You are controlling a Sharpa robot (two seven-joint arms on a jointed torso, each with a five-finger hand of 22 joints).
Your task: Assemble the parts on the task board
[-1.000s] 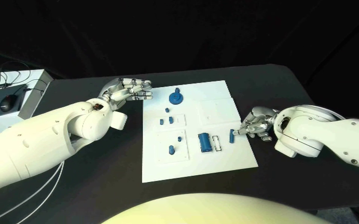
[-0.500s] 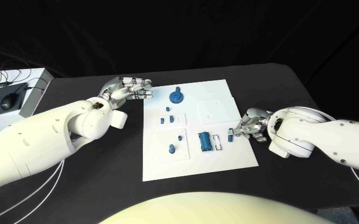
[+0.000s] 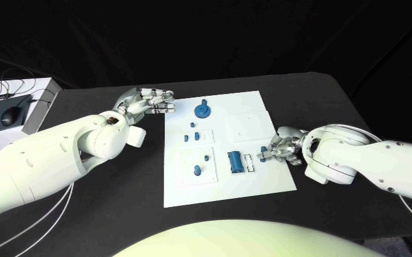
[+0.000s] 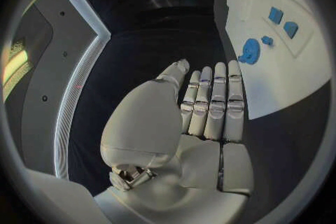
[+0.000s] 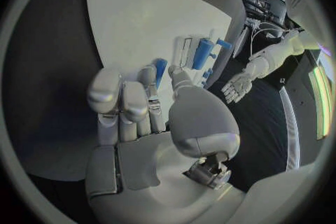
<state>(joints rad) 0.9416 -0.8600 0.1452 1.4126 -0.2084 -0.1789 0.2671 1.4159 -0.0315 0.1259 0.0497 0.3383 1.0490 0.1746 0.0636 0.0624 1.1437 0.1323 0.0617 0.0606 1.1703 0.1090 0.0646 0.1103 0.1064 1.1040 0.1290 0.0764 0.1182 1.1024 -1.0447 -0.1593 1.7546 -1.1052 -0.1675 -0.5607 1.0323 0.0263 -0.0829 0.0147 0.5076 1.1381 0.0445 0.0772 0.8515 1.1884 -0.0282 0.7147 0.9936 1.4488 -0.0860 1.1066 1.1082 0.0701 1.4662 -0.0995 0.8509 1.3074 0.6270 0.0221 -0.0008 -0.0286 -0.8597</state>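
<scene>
Right robot hand [image 3: 281, 148]: we are seeing it pinching a small blue part [image 3: 265, 149] at the task board's [image 3: 249, 188] 3 o'clock edge.
Left robot hand [image 3: 147, 102]: we are seeing it hanging released, fingers straight, off the board's 10 o'clock corner.

Two bulky glossy white arms; silver segmented left hand [image 3: 147, 102] and right hand [image 3: 281, 147]; thin white cables along left arm.

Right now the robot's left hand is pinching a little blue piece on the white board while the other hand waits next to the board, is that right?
Not quite: the right hand is at the small blue piece on the white board, as the head view shows. The left hand is the one waiting next to the board, holding nothing.
</scene>
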